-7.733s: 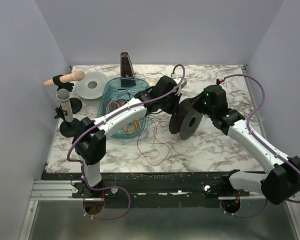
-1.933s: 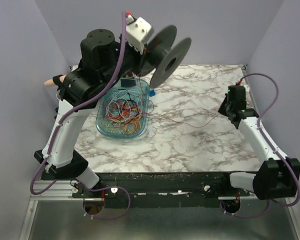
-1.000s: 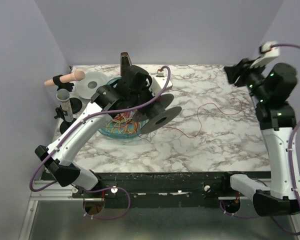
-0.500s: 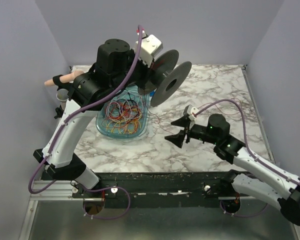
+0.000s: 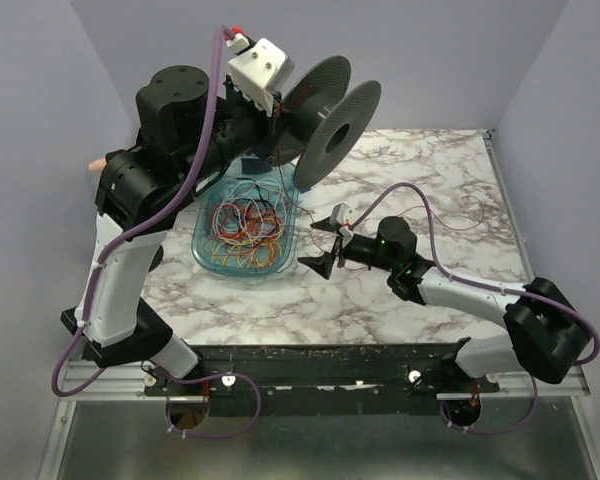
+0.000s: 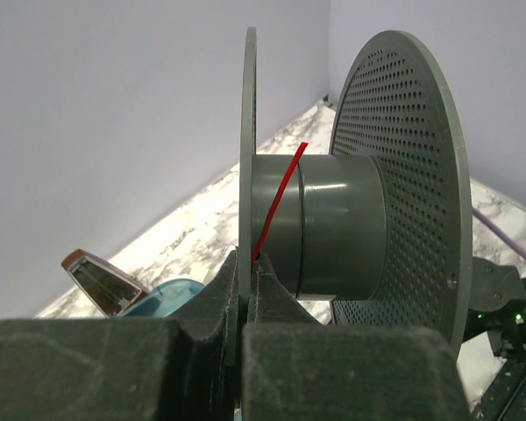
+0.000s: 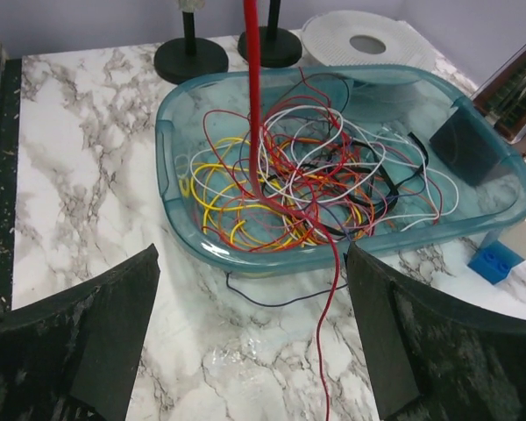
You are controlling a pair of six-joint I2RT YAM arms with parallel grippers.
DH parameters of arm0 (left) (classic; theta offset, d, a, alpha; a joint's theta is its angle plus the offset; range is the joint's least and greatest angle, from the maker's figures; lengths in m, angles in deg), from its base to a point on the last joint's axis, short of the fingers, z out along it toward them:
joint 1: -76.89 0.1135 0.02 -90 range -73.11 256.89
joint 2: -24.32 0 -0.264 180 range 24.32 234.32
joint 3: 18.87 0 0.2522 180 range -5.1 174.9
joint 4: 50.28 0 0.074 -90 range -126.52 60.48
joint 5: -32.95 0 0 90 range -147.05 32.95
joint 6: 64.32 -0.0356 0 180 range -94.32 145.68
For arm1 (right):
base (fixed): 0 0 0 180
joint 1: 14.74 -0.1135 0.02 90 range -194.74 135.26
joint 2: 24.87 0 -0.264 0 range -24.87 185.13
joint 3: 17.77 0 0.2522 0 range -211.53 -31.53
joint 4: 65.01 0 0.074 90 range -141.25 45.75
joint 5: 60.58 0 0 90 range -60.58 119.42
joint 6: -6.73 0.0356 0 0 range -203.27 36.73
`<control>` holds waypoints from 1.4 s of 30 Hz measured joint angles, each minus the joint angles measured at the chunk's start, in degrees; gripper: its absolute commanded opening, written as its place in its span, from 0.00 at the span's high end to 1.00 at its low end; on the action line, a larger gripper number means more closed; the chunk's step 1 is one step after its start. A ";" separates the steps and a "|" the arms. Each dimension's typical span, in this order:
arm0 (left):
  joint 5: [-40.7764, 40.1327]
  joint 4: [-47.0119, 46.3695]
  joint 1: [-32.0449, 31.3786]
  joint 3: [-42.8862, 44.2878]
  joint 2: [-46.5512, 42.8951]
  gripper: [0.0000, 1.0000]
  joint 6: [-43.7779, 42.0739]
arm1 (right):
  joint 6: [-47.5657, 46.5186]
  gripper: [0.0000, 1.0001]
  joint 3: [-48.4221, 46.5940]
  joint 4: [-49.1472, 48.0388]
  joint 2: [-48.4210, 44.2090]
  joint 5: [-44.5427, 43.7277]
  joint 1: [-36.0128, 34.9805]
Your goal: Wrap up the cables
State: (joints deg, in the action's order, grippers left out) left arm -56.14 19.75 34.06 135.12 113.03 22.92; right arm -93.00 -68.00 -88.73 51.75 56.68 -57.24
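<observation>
High above the table, my left gripper (image 5: pixel 283 118) is shut on one flange of the grey spool (image 5: pixel 340 125). In the left wrist view the fingers (image 6: pixel 219 298) pinch that thin flange (image 6: pixel 246 158), and a red cable (image 6: pixel 279 200) crosses the hub. More cables (image 5: pixel 242 228), red, yellow, orange and white, lie tangled in the blue bin (image 5: pixel 202 255). My right gripper (image 5: pixel 318 243) hangs open, low beside the bin's right edge. In its wrist view a red cable (image 7: pixel 332 351) runs down from the top of the frame, through the tangle (image 7: pixel 307 184), onto the marble between the wide-spread fingers (image 7: pixel 114 333).
Behind the bin (image 7: pixel 171 197) stand two posts on black round bases (image 7: pixel 190 57), a white disc (image 7: pixel 368 35) and a metronome (image 7: pixel 517 88). A blue block (image 7: pixel 495 263) sits by the bin's far end, a dark box (image 7: pixel 465 145) inside it. A loose red wire (image 5: pixel 460 215) lies at right.
The left arm has lifted the spool from low beside the bin to high above it. The right arm came down from the far right to the bin's side, its jaws opening wide.
</observation>
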 measured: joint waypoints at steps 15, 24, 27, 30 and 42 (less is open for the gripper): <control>-1.79 -0.70 0.00 10.75 0.17 1.00 -1.01 | 8.48 0.07 -3.04 -9.99 20.79 -6.58 -0.20; -1.81 -0.09 0.02 10.71 0.24 1.00 -1.07 | 10.58 0.09 -8.15 -12.22 23.08 -8.39 -0.20; -1.81 -0.07 0.00 10.58 0.24 1.00 -1.11 | 10.88 0.09 -7.61 -12.61 21.09 -3.28 0.04; -1.81 -0.07 0.00 10.32 0.24 1.00 -1.36 | 13.73 0.09 -3.89 -16.41 16.74 6.14 1.68; -1.95 -0.02 0.00 9.46 0.24 1.00 -1.70 | 8.26 0.12 -1.38 -7.04 4.79 14.86 5.77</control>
State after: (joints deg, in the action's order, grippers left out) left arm -58.09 19.73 34.06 144.58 113.27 21.21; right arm -84.74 -69.38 -95.76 56.54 71.55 -51.47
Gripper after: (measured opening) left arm 0.032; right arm 0.897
